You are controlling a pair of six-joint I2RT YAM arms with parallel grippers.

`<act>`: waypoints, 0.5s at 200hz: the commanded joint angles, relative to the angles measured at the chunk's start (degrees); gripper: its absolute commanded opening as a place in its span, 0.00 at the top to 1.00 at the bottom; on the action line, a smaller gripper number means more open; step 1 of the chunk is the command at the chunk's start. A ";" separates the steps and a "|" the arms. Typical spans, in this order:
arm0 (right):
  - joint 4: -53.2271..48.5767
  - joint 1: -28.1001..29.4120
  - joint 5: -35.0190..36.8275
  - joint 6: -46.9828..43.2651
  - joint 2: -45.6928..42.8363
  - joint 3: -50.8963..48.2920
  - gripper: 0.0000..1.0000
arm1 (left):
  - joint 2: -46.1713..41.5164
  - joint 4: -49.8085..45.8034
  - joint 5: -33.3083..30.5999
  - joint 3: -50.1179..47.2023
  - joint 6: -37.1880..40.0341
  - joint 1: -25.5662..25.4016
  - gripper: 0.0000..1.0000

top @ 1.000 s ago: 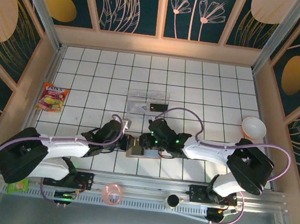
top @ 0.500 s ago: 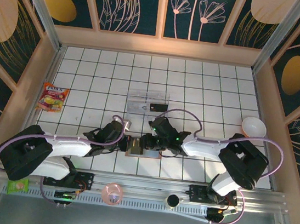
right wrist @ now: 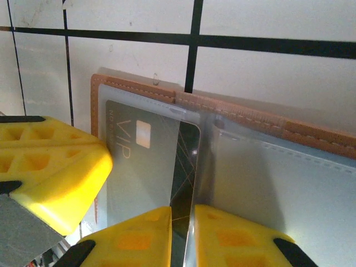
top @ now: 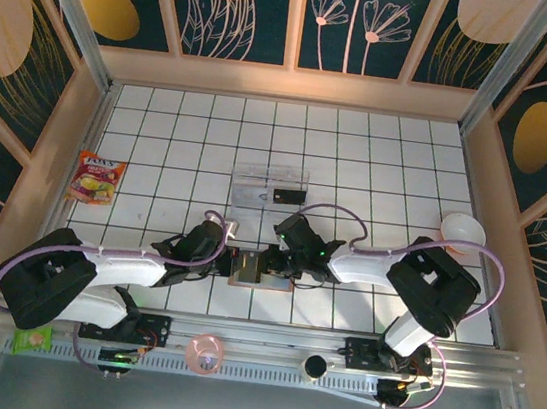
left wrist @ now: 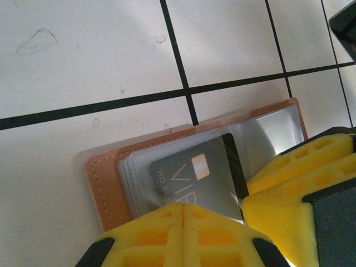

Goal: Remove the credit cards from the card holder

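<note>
Card holder [top: 257, 268] lies open on the white tiles, lower centre of the top view, between my two grippers. My left gripper [left wrist: 181, 214] is closed, its fingers meeting and sitting over the holder's left part. A grey credit card [right wrist: 144, 161] sits in the clear sleeve. My right gripper [right wrist: 182, 222] is narrowed to a slit over the card's dark edge. It does not pinch the card yet.

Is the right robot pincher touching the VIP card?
Touching. In the right wrist view, the right gripper has its two yellow fingers still apart, with the dark edge of the credit card between them.
</note>
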 commanded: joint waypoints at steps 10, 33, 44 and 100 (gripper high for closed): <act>2.58 -0.66 -1.50 1.12 1.09 -1.64 0.93 | 0.96 -0.08 0.80 -1.46 -0.48 0.06 1.00; 2.26 -0.67 0.19 1.48 -0.88 -2.63 1.00 | 0.62 -0.16 0.78 -1.47 -0.44 0.09 1.00; 1.85 -0.67 1.35 1.66 -2.34 -3.27 1.00 | 0.50 -0.28 0.63 -1.47 -0.45 0.03 1.00; -4.90 -0.33 7.83 2.04 -10.61 -5.11 1.00 | 0.22 -0.18 0.36 -0.59 -0.37 0.07 1.00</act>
